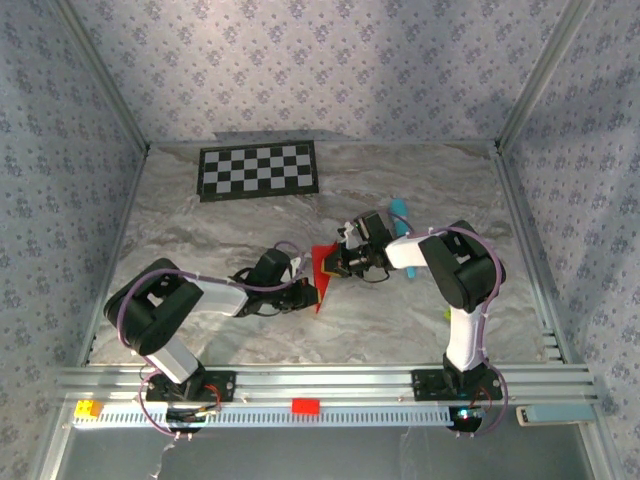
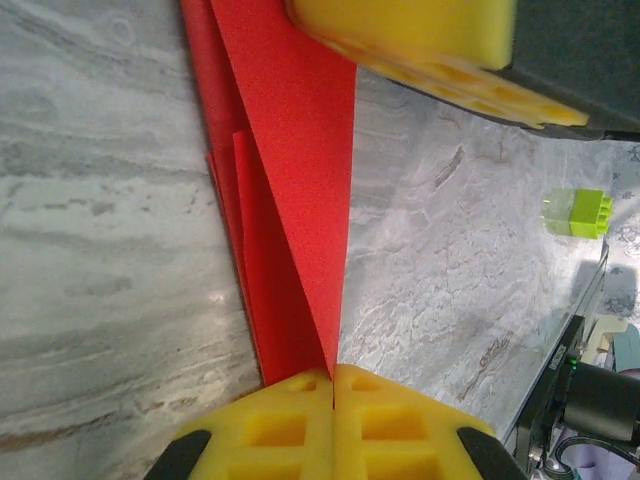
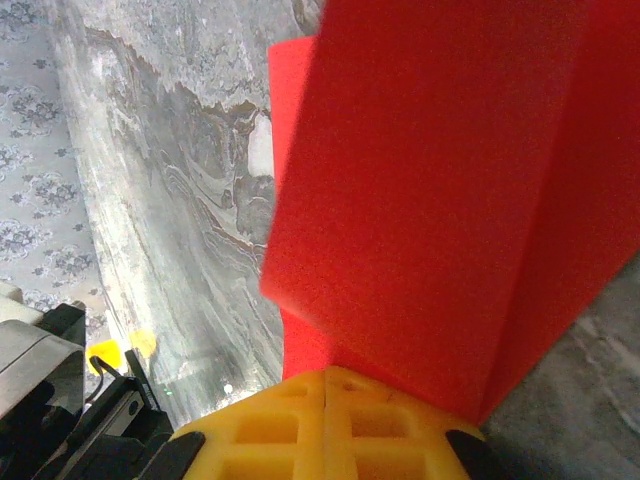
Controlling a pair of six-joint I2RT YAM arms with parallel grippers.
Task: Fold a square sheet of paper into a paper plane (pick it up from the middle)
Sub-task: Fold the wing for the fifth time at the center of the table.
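Red paper matt, finely grained; table smooth, marbled, slight sheen.

Paper plane bright red; checkerboard black-and-white; table grey marble swirl; walls pale blue floral.

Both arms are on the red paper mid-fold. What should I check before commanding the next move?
1. Left end effector shut on the red paper: ok.
2. Right end effector shut on the paper: ok.
3. Folded layers visible along the paper: ok.
4. Paper lifted off the table: cannot tell.
5. Green block lying apart from the paper: ok.
6. Paper already a finished dart shape: cannot tell.
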